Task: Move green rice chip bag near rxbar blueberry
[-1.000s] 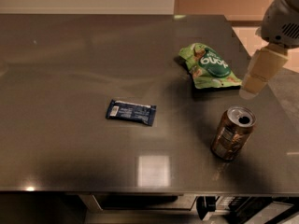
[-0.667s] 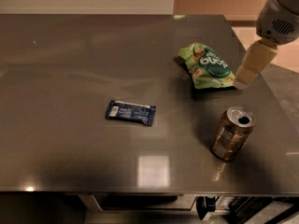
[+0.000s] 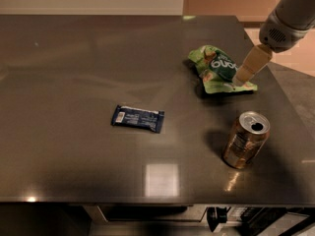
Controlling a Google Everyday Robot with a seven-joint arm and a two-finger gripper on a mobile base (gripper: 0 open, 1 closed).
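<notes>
Sliding leftward, we are bringing the tan gripper [image 3: 238, 81], grip unclear, onto the crinkled green rice chip bag [image 3: 215, 69], nearing a grasp.

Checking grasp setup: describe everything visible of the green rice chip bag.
The green rice chip bag is a crinkled, plastic-looking light-green pouch with a dark green round logo, white letters and tan chip pictures. It lies flat on the dark table's far right, beyond the can, not touching it. The hand is at its right edge; contact cannot be told.
</notes>
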